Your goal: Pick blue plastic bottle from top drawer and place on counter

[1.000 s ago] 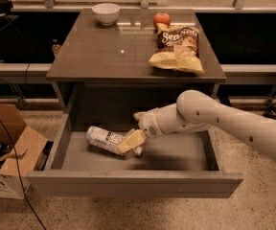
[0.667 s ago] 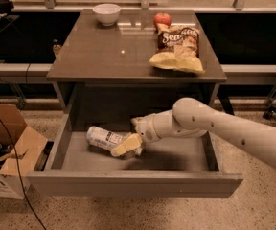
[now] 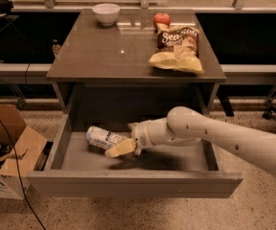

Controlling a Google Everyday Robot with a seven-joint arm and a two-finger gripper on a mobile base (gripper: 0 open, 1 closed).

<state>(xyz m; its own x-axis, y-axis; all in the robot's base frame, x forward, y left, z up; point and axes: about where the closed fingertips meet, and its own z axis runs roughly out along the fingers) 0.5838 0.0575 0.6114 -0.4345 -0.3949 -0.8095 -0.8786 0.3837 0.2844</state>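
Observation:
The blue plastic bottle lies on its side in the left half of the open top drawer, with its pale label and dark patch facing up. My gripper reaches into the drawer from the right and is at the bottle's right end. It is open, with one yellowish finger in front of the bottle and the other behind it. The bottle's cap end is hidden by the gripper. The counter is the glossy grey-brown top above the drawer.
On the counter stand a white bowl at the back left, a red apple at the back, and a chip bag on the right. A cardboard box sits on the floor to the left of the drawer.
My gripper has moved left and slightly down along the drawer, closing in around the bottle's right end. The bottle has not moved.

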